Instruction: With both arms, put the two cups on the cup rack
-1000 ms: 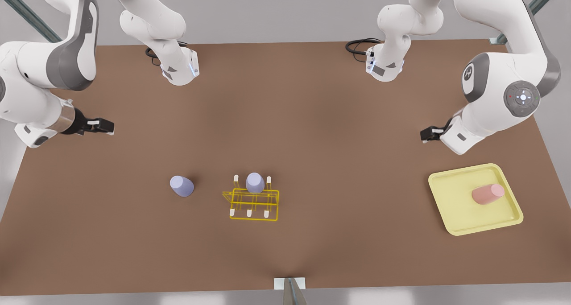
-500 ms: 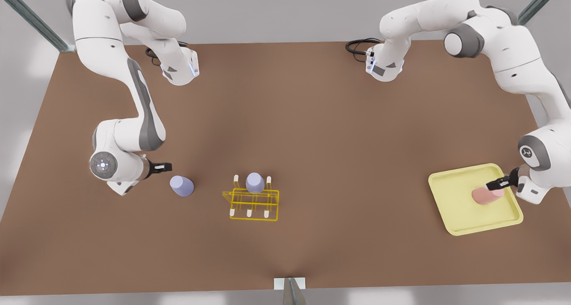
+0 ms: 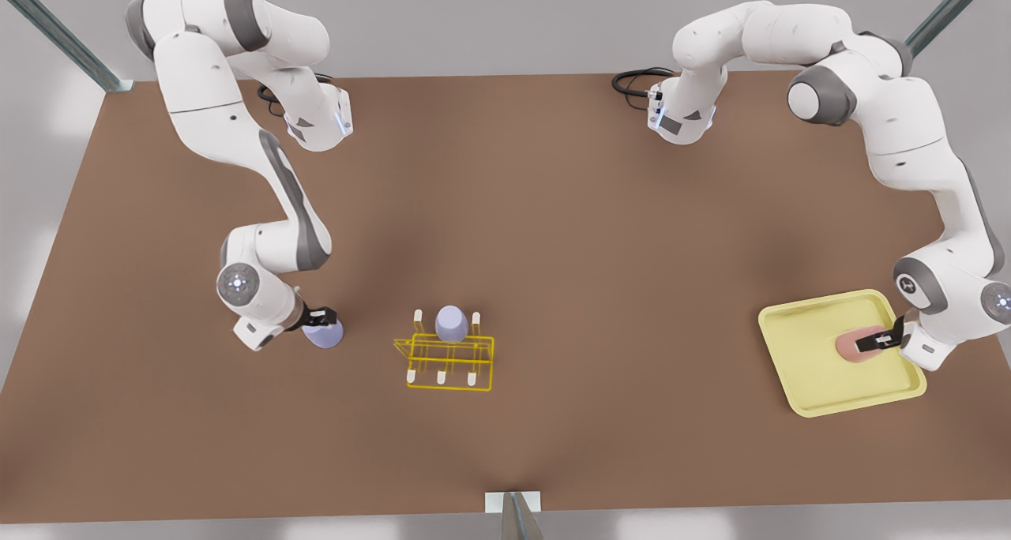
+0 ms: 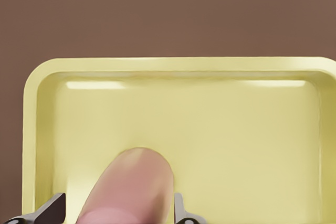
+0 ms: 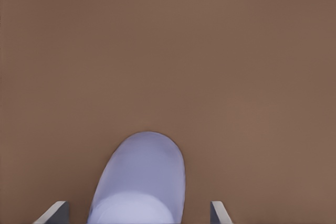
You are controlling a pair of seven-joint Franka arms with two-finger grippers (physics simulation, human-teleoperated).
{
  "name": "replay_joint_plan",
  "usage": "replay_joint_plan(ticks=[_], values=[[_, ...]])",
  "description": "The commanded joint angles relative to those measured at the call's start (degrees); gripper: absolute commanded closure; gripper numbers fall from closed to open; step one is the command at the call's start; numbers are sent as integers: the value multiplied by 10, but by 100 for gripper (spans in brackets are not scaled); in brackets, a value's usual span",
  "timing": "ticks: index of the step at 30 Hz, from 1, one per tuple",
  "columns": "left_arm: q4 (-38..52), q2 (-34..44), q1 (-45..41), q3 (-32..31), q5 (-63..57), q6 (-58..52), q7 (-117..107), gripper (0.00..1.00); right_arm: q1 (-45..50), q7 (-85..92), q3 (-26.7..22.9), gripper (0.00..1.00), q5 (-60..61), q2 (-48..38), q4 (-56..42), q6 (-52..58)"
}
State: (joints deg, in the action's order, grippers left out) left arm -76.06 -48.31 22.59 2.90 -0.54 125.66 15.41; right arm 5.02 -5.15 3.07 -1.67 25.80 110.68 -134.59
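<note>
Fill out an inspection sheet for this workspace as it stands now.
Surface: brown table, flat, no spills seen.
Rack: yellow rack mid-table, one lavender cup already on a back-row peg.
Loose lavender cup: on the table at the front view's left of the rack.
Pink cup: standing upside down in the tray.
Clutter: nothing seen.
Left gripper: over the tray, open, fingers either side of the pink cup.
Right gripper: open, fingers either side of the loose lavender cup.
Cables: black loops at both arm bases, off the work area.
Surroundings: grey wall, metal struts at corners.
</note>
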Motion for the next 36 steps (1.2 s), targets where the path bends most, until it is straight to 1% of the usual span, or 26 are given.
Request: replay_joint_plan(ticks=[1, 3, 9, 12, 13, 14, 15, 16, 20, 21, 23, 24, 25, 28, 32, 33, 34, 36], values=[[-1, 0, 0, 0, -2, 9, 70, 0, 2, -36, 0, 0, 2, 3, 4, -34], [-1, -5, 1, 0, -2, -26, 72, 0, 3, -36, 0, 0, 3, 13, 5, -34], [0, -13, 1, 0, -2, -25, 70, 0, 5, -36, 0, 0, 3, 32, 5, -34], [2, -13, 1, 0, -1, -23, 69, 0, 5, -36, 0, 0, 3, 33, 26, -51], [2, -13, 1, 0, -1, -23, 63, 4, 5, -36, -1, 0, 3, 33, 30, -55], [1, -13, 1, 0, -1, -23, 55, 12, 5, -36, -1, 0, 3, 34, 31, -57], [1, -13, 1, 0, -1, -23, 54, 15, 5, -36, 0, 0, 3, 34, 31, -57], [1, -15, 1, 0, -1, -22, 55, 17, 5, -36, 0, 0, 3, 36, 31, -57], [2, -21, 0, 0, -2, -19, 54, 16, 5, -36, -1, 0, 3, 39, 30, -59], [2, -21, 0, 0, -1, -19, 54, 16, 5, -36, 0, 1, 3, 39, 30, -59], [2, -21, 0, 0, -1, -19, 53, 16, 5, -36, 0, 10, 3, 38, 30, -59], [2, -21, 0, 0, -1, -20, 53, 16, 5, -36, 0, 11, 3, 37, 30, -59], [1, -19, 1, -1, 0, -20, 45, 16, 5, -36, 0, 16, 3, 36, 28, -58], [0, -13, 1, -5, 0, -20, 41, 16, 4, -36, 0, 19, 3, 36, 25, -58], [-1, -3, 1, -11, 1, -23, 23, 17, 3, -35, 0, 19, 3, 36, 20, -57], [-2, 0, 2, -14, 2, -26, 20, 20, 3, -35, 0, 18, 3, 31, 13, -53], [-2, 7, 1, -16, 2, -37, 19, 19, 3, -35, 1, 18, 3, 25, 11, -53], [-2, 34, -14, -18, 1, -92, -48, 18, 4, -34, 5, 19, 18, 3, 6, -52]])
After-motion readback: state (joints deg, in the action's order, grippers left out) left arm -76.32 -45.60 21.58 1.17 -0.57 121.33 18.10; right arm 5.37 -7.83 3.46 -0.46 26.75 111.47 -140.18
